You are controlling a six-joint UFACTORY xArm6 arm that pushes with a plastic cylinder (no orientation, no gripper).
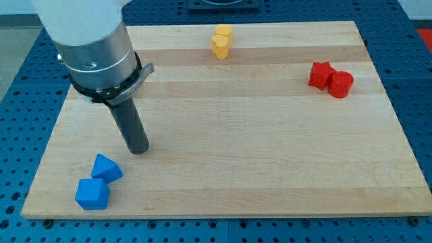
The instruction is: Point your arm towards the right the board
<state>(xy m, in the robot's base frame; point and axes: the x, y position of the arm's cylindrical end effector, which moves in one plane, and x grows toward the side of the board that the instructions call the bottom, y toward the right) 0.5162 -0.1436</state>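
Note:
My tip (139,150) rests on the wooden board (256,148) at the view's left, a little above and to the right of the two blue blocks. The blue triangular block (106,168) lies just below-left of the tip, apart from it. The blue cube (92,194) touches it near the board's bottom left corner. At the view's right, a red star-shaped block (320,74) and a red cylinder (341,84) sit side by side. At the top centre, two yellow blocks (221,40) sit close together, one behind the other.
The board lies on a blue perforated table (418,101). The arm's white and grey body (91,40) covers the board's upper left corner.

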